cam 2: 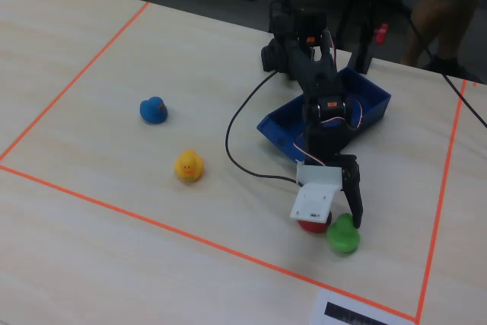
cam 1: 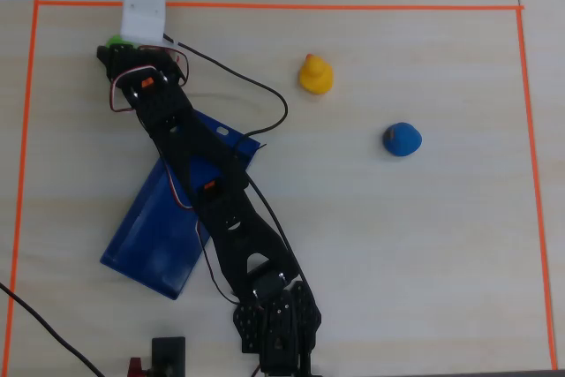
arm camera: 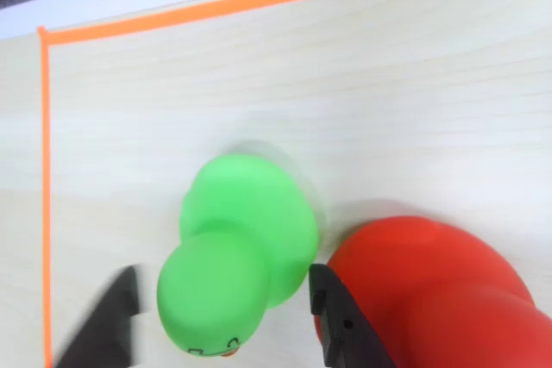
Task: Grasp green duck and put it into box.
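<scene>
In the wrist view the green duck (arm camera: pixel 237 247) sits on the table between my gripper's (arm camera: pixel 224 321) two black fingers. The gripper is open. The left finger (arm camera: pixel 108 325) is blurred and stands apart from the duck; the right finger (arm camera: pixel 336 316) sits in the gap between the green duck and a red duck (arm camera: pixel 431 299). In the fixed view the green duck (cam 2: pixel 344 235) lies near the front tape line under the gripper (cam 2: pixel 342 222). The overhead view shows only a sliver of the green duck (cam 1: pixel 113 41) beside the white camera mount. The blue box (cam 1: pixel 154 236) lies under the arm, partly hidden.
The red duck (cam 2: pixel 310 224) touches or nearly touches the green one. A yellow duck (cam 1: pixel 315 75) and a blue duck (cam 1: pixel 403 139) stand further right in the overhead view. Orange tape (cam 1: pixel 265 6) frames the work area. A black cable (cam 1: pixel 265 94) loops beside the arm.
</scene>
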Controlling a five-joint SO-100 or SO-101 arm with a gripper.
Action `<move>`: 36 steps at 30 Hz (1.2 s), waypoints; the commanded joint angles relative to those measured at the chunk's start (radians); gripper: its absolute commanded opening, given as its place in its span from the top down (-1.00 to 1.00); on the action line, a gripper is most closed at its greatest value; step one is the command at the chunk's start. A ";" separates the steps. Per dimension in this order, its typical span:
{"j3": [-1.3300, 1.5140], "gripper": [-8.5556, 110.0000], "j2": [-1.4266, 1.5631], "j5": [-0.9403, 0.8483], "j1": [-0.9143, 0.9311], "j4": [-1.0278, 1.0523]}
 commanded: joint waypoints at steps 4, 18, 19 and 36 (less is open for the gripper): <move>-0.052 0.86 0.009 0.017 -0.018 -0.005; -0.172 0.86 0.163 0.121 -0.052 0.267; -0.170 0.86 0.184 0.132 -0.058 0.288; 0.149 0.86 0.727 0.106 -0.187 0.660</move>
